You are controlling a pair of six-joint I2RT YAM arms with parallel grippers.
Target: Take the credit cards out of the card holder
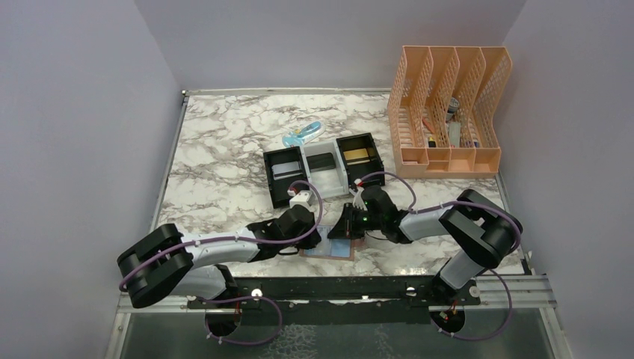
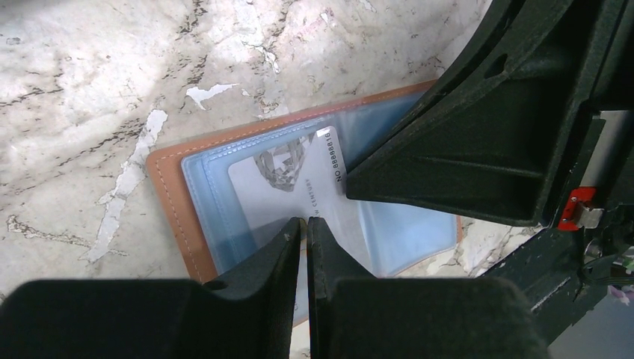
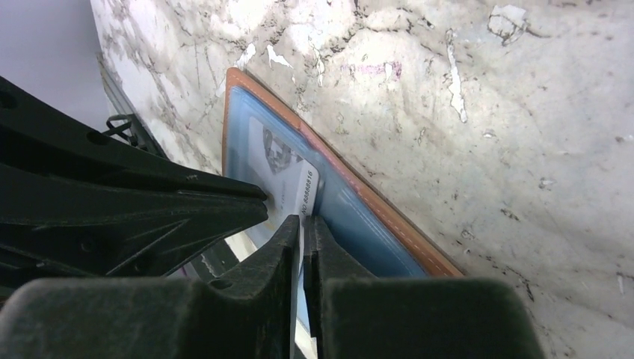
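Observation:
The tan card holder (image 1: 333, 253) lies open on the marble near the front edge, pale blue pockets up. A silvery grey credit card (image 2: 269, 187) sticks partway out of a pocket. My right gripper (image 3: 303, 221) is shut on that card's (image 3: 308, 185) edge, just above the holder (image 3: 374, 202). My left gripper (image 2: 306, 222) is shut, its tips over the face of the card. The two grippers, left (image 1: 320, 239) and right (image 1: 342, 228), sit close together over the holder. A gold-orange card (image 1: 359, 155) lies in the tray's right compartment.
A black-and-white three-compartment tray (image 1: 321, 168) stands behind the holder, with a greyish card (image 1: 284, 170) in its left compartment. A blue-white object (image 1: 303, 134) lies behind the tray. A peach file organizer (image 1: 448, 112) stands at the back right.

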